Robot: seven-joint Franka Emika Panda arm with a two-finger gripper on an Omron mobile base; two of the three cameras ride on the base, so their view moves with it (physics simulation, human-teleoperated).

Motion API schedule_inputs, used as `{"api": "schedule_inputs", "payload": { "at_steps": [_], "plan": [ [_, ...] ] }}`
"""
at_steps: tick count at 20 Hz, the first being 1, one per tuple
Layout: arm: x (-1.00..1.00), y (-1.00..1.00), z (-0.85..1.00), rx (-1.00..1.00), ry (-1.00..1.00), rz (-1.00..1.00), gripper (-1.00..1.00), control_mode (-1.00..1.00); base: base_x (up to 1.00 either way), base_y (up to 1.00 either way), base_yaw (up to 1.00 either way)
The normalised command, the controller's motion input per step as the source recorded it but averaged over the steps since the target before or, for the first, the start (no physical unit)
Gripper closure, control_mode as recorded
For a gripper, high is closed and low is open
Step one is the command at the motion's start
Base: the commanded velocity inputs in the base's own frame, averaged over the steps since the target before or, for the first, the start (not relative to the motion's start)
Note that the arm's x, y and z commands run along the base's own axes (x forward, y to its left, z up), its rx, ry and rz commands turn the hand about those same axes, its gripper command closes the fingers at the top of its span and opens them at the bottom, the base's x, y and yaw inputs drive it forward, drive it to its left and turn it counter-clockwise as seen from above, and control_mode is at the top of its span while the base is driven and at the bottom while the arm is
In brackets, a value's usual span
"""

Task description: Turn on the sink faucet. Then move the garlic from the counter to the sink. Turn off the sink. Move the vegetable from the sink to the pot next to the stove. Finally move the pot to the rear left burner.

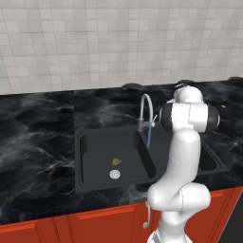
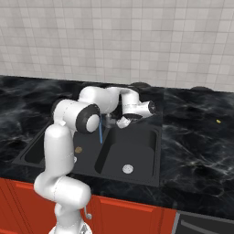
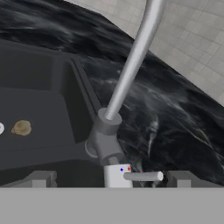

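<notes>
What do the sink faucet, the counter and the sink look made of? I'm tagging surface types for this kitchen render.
The sink faucet looks like brushed or satin metal: silver-grey with a soft highlight along the spout. The counter reads as polished black marble, given its grey-white veining and gloss. The sink looks matte dark grey, possibly composite or coated metal; its flat, unreflective walls leave that open.

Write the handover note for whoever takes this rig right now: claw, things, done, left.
Claw: open, empty, at the short side lever of the slim silver-grey gooseneck faucet.
Water: a thin blue stream runs from the spout, so the tap is on.
Tiny tan-brown garlic bulb: already in the left bowl of the dark grey double sink, beside the round silver drain.
Done: tap on, garlic moved.
Left: shut the tap, garlic to pot, pot to rear left burner.
</notes>
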Motion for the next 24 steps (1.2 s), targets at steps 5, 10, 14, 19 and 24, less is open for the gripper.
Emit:
{"api": "schedule_inputs", "payload": {
  "at_steps": [5, 10, 14, 19, 24],
  "plan": [
    [0.12, 0.0, -0.07, 0.0, 0.0, 0.0, -1.0, -1.0, 0.0, 0.0, 0.0],
    [0.1, -0.03, -0.08, 0.0, 0.0, 0.0, -1.0, -1.0, 0.0, 0.0, 0.0],
    [0.1, -0.03, -0.07, 0.0, 0.0, 0.0, -1.0, -1.0, 0.0, 0.0, 0.0],
    [0.11, -0.01, -0.05, 0.0, 0.0, 0.0, -1.0, -1.0, 0.0, 0.0, 0.0],
    [0.08, -0.01, -0.06, 0.0, 0.0, 0.0, -1.0, -1.0, 0.0, 0.0, 0.0]
  ]
}}
